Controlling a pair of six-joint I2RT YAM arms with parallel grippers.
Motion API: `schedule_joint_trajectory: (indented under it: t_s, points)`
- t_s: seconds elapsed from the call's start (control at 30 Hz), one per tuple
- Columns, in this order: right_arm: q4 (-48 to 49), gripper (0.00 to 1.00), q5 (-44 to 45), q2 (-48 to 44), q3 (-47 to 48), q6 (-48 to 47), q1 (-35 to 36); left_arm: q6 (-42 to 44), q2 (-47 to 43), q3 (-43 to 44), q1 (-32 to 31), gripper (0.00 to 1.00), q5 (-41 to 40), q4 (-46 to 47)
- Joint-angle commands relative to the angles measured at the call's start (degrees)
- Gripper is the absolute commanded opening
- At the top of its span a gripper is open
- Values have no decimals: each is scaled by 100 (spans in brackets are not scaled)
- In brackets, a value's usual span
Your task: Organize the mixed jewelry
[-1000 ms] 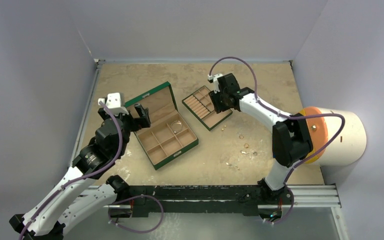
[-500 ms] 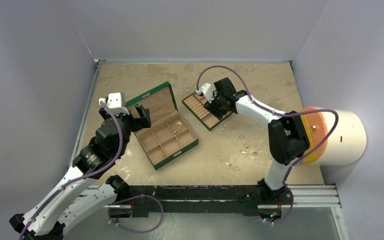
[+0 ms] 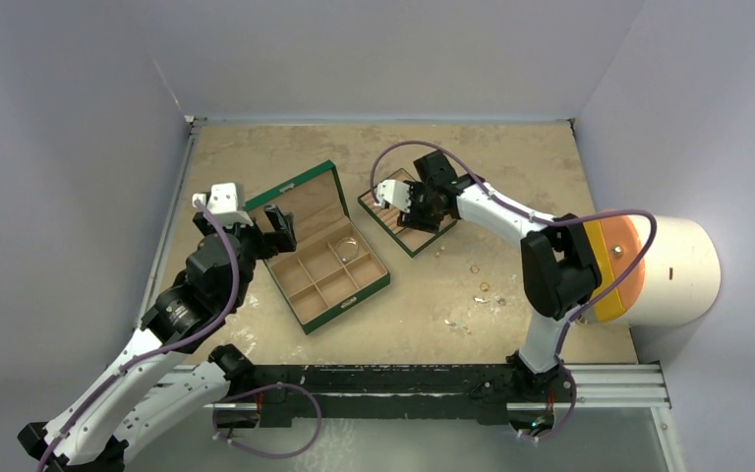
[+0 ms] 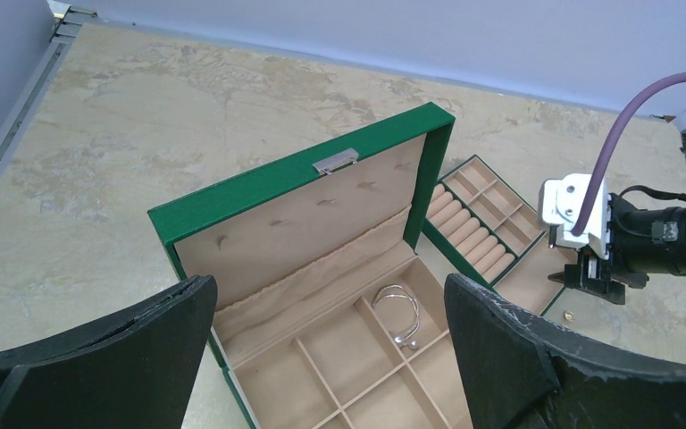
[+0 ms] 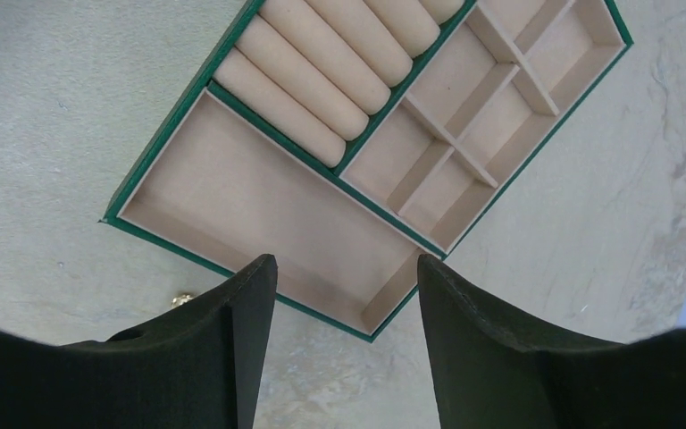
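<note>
An open green box (image 3: pixel 354 303) lies left of centre, with a thin silvery hoop (image 4: pixel 399 308) in one rear compartment. Its removable tray (image 5: pixel 259 206), with ring rolls and small cells, sits to the right on the table. My right gripper (image 5: pixel 347 261) hovers open above the tray's right corner, with nothing between its fingers. A gold stud (image 5: pixel 181 299) lies on the table just outside the tray's edge. More of the mixed jewelry (image 3: pixel 474 267) is scattered to the tray's right and front. My left gripper (image 4: pixel 330 284) stands wide open above the box's left side.
A large white and orange cylinder (image 3: pixel 664 270) stands at the table's right edge, close behind the right arm's elbow. The box lid (image 4: pixel 304 223) stands raised, leaning back. Grey walls close in the left, back and right sides.
My right gripper has stayed over the tray, turned at the wrist and spread its jaws wider. The left arm and the box have not moved.
</note>
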Motion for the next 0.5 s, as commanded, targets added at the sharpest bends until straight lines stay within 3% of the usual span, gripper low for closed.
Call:
schedule_joint_trajectory:
  t_s: [0.0, 0.47]
  points:
    - [-92, 62, -281, 101, 278, -505, -16, 19, -35, 141, 25, 99, 40, 185]
    - [-339, 62, -641, 757, 881, -553, -87, 24, 5, 142, 27, 99, 8, 178]
